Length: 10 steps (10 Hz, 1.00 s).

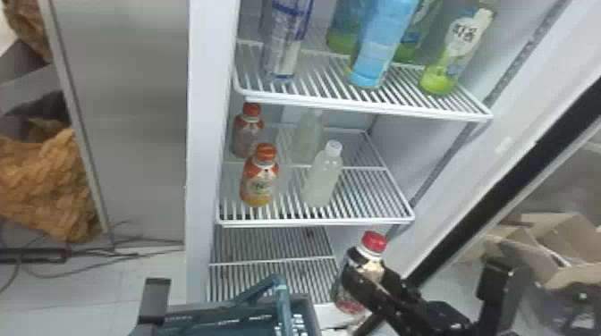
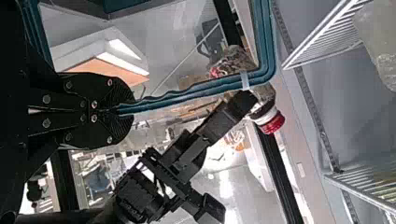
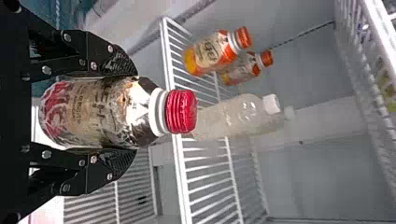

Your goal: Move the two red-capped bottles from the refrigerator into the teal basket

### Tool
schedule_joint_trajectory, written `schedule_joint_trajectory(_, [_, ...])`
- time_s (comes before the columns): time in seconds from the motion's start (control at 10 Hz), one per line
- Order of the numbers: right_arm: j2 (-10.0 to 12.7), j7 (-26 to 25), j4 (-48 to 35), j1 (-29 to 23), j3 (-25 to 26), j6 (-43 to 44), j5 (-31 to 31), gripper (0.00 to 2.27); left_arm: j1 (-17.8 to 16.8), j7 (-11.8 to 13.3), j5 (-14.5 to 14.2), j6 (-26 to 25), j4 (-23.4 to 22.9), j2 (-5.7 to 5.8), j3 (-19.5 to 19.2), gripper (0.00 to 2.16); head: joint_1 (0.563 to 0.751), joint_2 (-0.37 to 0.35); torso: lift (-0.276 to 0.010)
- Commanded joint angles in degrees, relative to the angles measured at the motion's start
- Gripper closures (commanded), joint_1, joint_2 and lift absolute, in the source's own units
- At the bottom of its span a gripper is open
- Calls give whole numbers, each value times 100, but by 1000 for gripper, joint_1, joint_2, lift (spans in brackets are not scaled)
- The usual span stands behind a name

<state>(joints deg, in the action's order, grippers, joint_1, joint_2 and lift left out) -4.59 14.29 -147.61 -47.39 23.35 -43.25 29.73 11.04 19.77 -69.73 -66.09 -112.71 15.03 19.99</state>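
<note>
In the head view my right gripper (image 1: 357, 286) holds a red-capped bottle (image 1: 373, 241) upright but tilted, in front of the lower shelf and right of the teal basket (image 1: 281, 308). The right wrist view has the right gripper (image 3: 126, 112) shut around the body of that bottle (image 3: 105, 112), its red cap beyond the fingers. In the left wrist view my left gripper (image 2: 122, 110) is shut on the teal basket's handle (image 2: 187, 93). The bottle's red cap (image 2: 272, 123) shows past the handle there.
Two orange-capped bottles (image 1: 259, 183) and two white-capped bottles (image 1: 323, 178) stand on the middle shelf (image 1: 366, 196). Taller bottles (image 1: 384, 40) fill the shelf above. The fridge door with its black edge (image 1: 505, 187) stands at the right, cardboard boxes (image 1: 559, 250) beyond it.
</note>
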Motion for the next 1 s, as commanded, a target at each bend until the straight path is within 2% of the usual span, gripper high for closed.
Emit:
schedule_joint_trajectory(0.0, [-16, 38, 2, -28, -107, -161, 54, 800, -7, 0, 3, 0, 0, 9, 0, 1134, 695, -350, -228])
schedule_joint_trajectory(0.6, [-165, 249, 298, -28, -735, -470, 317, 800, -7, -8, 3, 0, 0, 9, 0, 1134, 695, -350, -228])
schedule_joint_trajectory(0.7, [-183, 302, 312, -14, -781, -554, 306, 728, -7, -8, 3, 0, 14, 9, 0, 1134, 695, -350, -228])
schedule_joint_trajectory(0.9, [-200, 302, 284, 0, -781, -723, 203, 315, -7, -8, 3, 0, 28, 9, 0, 1134, 695, -350, -228])
